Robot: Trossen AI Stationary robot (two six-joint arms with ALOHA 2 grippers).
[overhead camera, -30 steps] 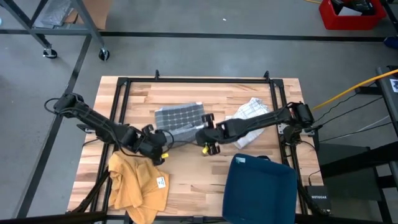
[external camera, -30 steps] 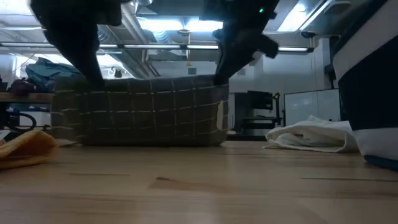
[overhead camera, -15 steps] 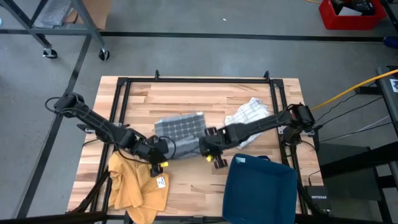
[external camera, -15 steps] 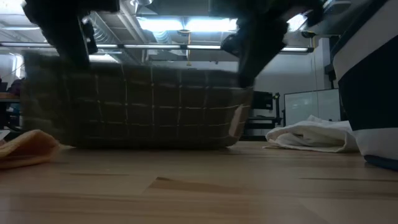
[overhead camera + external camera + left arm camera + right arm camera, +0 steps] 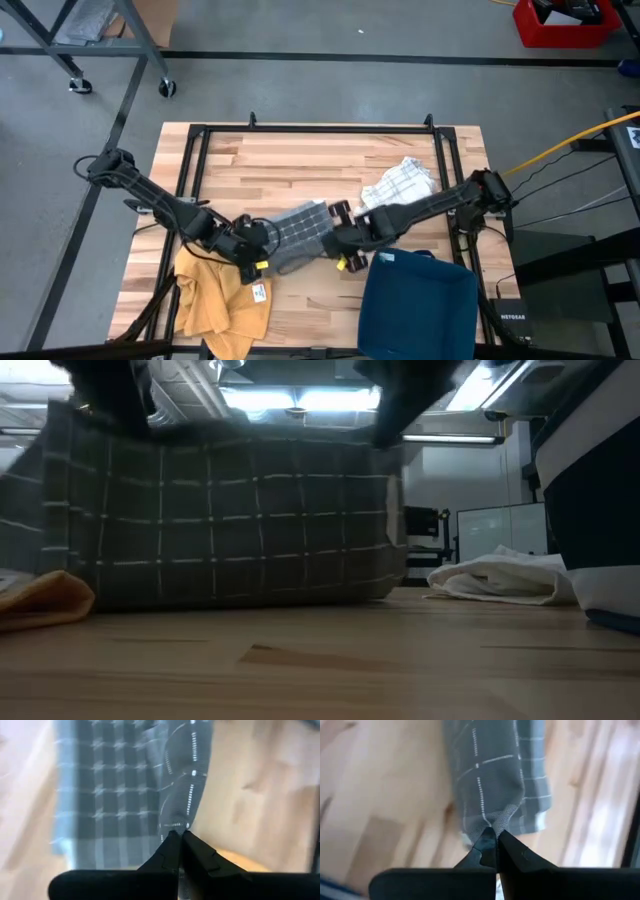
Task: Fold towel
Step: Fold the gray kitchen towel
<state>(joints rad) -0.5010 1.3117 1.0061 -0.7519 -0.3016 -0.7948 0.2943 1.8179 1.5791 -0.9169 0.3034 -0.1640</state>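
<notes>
Surface: wooden slatted table (image 5: 300,150) inside a dark frame, concrete floor around it.

Item: grey checked towel (image 5: 300,228), centre-front of the table, lifted by two corners, its lower edge trailing on the wood.

Holders: left gripper (image 5: 252,245) and right gripper (image 5: 345,240), each clamped tight on one corner, held apart to keep the cloth taut, likely for a fold.

Nearby: yellow cloth (image 5: 215,290) at front left; white checked cloth (image 5: 400,182) to the right; blue bin (image 5: 420,305) at front right.
</notes>
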